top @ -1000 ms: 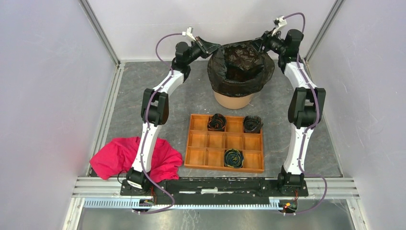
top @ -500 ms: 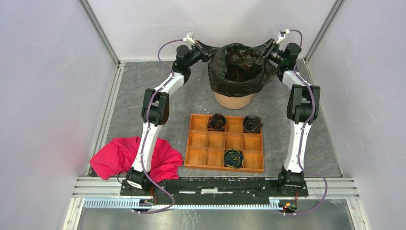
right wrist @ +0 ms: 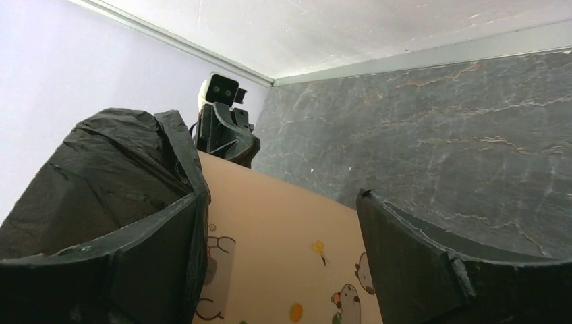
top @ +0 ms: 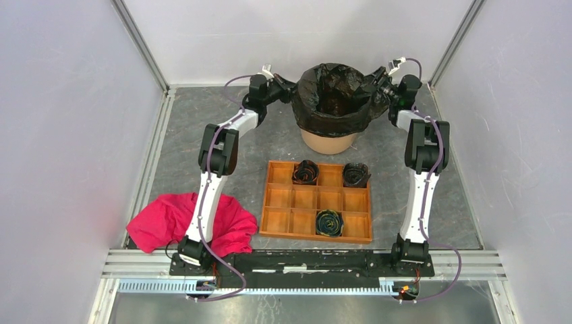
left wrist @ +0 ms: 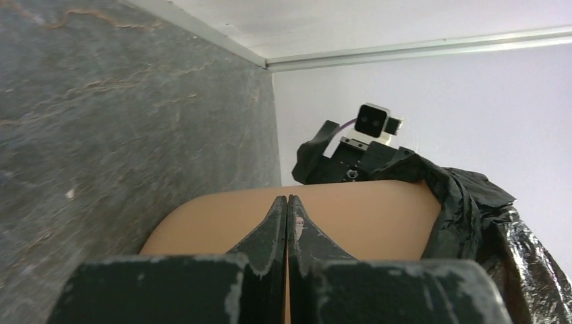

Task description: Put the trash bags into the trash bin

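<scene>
The black glossy trash bag [top: 335, 101] lines the terracotta trash bin [top: 328, 140], its edge folded down over the rim. My left gripper [top: 290, 88] is shut beside the bin's left side; in the left wrist view [left wrist: 287, 200] its fingers are pressed together with nothing between them, the bin's wall [left wrist: 364, 216] behind and the bag [left wrist: 475, 216] at the right. My right gripper [top: 374, 86] is at the bin's right side; in the right wrist view [right wrist: 280, 202] its jaws stand wide open over the bin's wall [right wrist: 283, 250], and the bag [right wrist: 101, 175] hangs against the left finger [right wrist: 135, 256].
A wooden compartment tray [top: 280, 198] lies in front of the bin with three dark rolls [top: 305, 172] in it. A red-pink cloth [top: 165, 219] lies at the near left by the left arm's base. Enclosure walls stand close behind and on both sides.
Both grippers have come down from above the rim to beside the bin's upper wall. The bag's edge has been drawn down over the rim and its mouth is open wider.
</scene>
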### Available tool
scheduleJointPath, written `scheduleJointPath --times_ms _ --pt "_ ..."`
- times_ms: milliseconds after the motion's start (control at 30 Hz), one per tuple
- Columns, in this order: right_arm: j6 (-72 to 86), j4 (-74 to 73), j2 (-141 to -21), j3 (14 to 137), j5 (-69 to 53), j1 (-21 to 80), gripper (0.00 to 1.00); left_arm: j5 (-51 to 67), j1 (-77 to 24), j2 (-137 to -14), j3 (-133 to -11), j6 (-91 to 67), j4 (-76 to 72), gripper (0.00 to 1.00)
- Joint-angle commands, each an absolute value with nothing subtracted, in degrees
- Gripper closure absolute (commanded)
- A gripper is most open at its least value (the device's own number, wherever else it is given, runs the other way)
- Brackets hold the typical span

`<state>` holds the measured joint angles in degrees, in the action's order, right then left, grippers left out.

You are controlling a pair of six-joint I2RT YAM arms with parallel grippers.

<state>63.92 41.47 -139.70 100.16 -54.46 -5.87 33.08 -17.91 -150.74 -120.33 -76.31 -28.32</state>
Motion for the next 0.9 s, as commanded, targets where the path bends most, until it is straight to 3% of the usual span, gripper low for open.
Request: scheduleJointPath --times_ms 0,133,233,333,533,667,867 --pt "59.6 43.2 -138.3 99.3 -57.0 -6.9 0.1 33.1 -17.2 -149.3 -119.9 -71.7 -25.2 0.98" --pt "55.2 38.7 -136.0 98.3 -57.6 -8.5 0.07 31.8 -16.1 -146.8 -119.8 -64.5 -16.3 0.98" --pt "40.9 20.8 -133.1 100.6 -54.9 -9.9 0.02 29.2 -14.7 -143.5 -118.3 -59.0 -10.3 0.92" --pt "30.7 7.8 -130.4 102.0 -51.0 -10.9 0.02 27.9 -13.8 -140.0 -115.5 -55.2 -6.8 0.82" --pt "25.9 0.8 -127.3 101.2 -51.0 -11.7 0.02 29.8 -11.8 -132.5 -104.5 -56.7 -9.9 0.59" --pt "33.2 10.4 -124.0 96.4 -55.3 -12.2 0.02 30.3 -11.5 -127.2 -99.8 -55.8 -10.0 0.43" --pt "60.7 40.0 -119.2 84.6 -55.9 -12.2 0.02 36.0 -11.6 -123.0 -93.3 -60.4 -15.4 0.37"
